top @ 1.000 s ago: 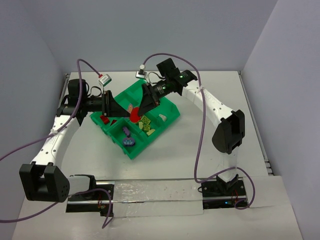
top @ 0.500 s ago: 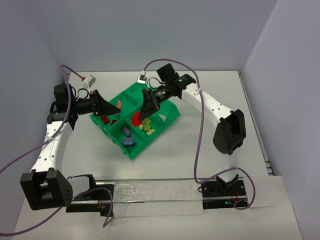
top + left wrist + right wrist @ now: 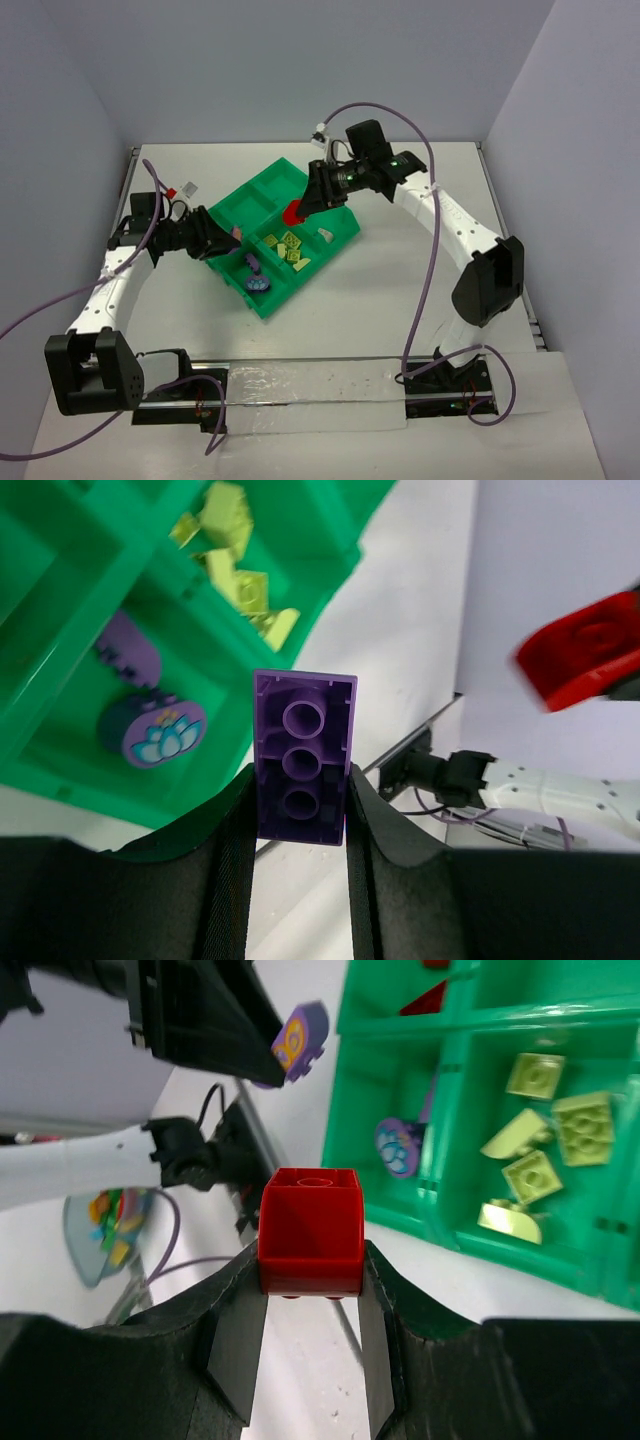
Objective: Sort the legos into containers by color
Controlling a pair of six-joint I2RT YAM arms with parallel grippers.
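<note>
**A:** quick q, what's each claw got rn?

**B:** left claw (image 3: 300,785) is clamped on a purple brick (image 3: 304,755), long axis running along the fingers, underside facing the cam. right claw (image 3: 311,1265) is squeezing a red brick (image 3: 311,1222), hanging over the middle of the green tray (image 3: 268,306), towards its far side. tray's mid counter (image 3: 400,300).

**A:** ok, and where do they go?

**B:** purple compartment (image 3: 276,284) is the near corner one, w/ a round lotus piece (image 3: 165,732) in it. It's just near-right of the left claw, so left arm's way closer, short hop imo. Yellow-green bricks (image 3: 287,247) are next door, don't drop there. Red's trickier: right wrist cam shows a red piece (image 3: 425,998) in the bin past the purple one, i.e. on the left claw's side, so the right arm has to reach across. Could bump tbh.
</note>
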